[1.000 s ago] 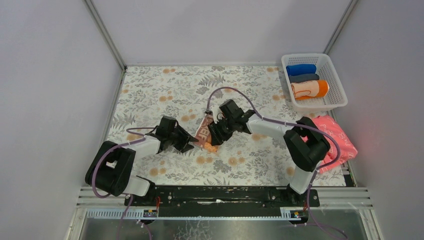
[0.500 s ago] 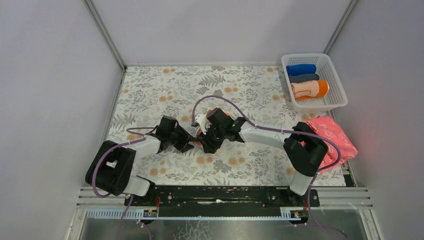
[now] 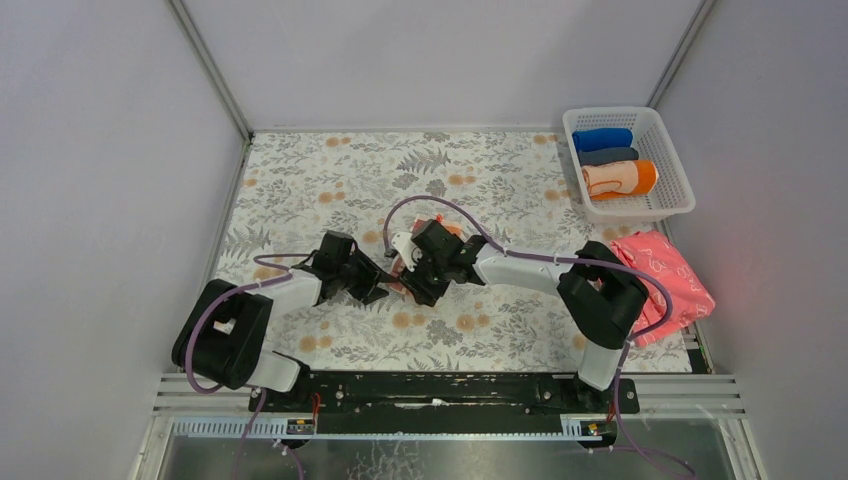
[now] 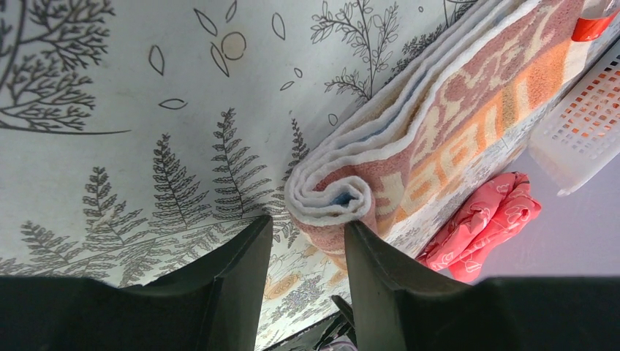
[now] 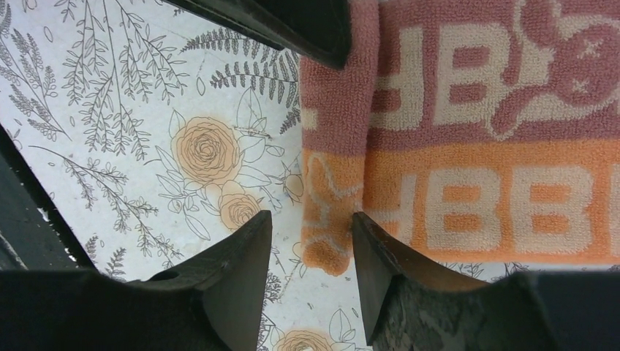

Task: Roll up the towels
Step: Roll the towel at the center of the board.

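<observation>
Left fingers point(image 4: 252, 248) straddle the towel's point(image 4: 439, 139) rolled end; whether they pinch it, I cannot tell. Right fingers point(image 5: 252, 245) stand released astride its orange corner, mid-worktop point(image 3: 300, 180). From above, both arms hide nearly all of it. Far right lie a pink cloth point(image 3: 665, 280) and a basket point(image 3: 640, 214) of rolls point(image 3: 608, 157).

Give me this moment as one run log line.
peach lettered cloth towel: partly rolled | left gripper, right gripper: straddling its edges, grip unclear
</observation>
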{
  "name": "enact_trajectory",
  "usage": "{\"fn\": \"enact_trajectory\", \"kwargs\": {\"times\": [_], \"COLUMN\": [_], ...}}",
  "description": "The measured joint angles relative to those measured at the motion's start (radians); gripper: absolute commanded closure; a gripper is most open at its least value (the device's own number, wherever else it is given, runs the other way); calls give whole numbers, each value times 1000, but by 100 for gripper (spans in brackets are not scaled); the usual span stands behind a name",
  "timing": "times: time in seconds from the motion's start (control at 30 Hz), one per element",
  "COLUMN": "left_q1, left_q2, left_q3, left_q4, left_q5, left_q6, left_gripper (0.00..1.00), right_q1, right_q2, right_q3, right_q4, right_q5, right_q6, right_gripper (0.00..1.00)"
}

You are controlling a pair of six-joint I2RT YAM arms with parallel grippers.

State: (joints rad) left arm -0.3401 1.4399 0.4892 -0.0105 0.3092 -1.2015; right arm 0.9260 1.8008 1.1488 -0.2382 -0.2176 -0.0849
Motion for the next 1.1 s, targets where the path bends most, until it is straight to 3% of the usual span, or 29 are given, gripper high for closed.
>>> {"fn": "enact_trajectory", "kwargs": {"times": [0.3, 0.57, 0.63, 0.73, 0.9, 1.03, 1.1], "left_q1": [-1, -1, -1, -1, -1, -1, -4], "left_q2": [11, 14, 14, 13, 10, -6, -28], "left_q3": [9, 11, 11, 11, 8, 8, 8], "left_q4": [0, 0, 0, 0, 1, -1, -19], "left_q5": [2, 5, 5, 4, 1, -3, -22], "left_q6": [0, 0, 0, 0, 0, 0, 7], "left_gripper": [58, 58, 58, 58, 58, 48, 42], "right_q1": [26, 98, 117, 149, 177, 161, 129], "right_q2": [53, 70, 76, 96, 117, 116, 114], "right_q3": [0, 0, 8, 31, 52, 58, 61], "right_q4": [-1, 12, 9, 11, 3, -2, 7], "right_q5": [47, 196, 233, 304, 370, 315, 212], "right_q6": [-39, -85, -94, -108, -124, -124, -112], "right_gripper": [51, 55, 61, 79, 99, 100, 100]}}
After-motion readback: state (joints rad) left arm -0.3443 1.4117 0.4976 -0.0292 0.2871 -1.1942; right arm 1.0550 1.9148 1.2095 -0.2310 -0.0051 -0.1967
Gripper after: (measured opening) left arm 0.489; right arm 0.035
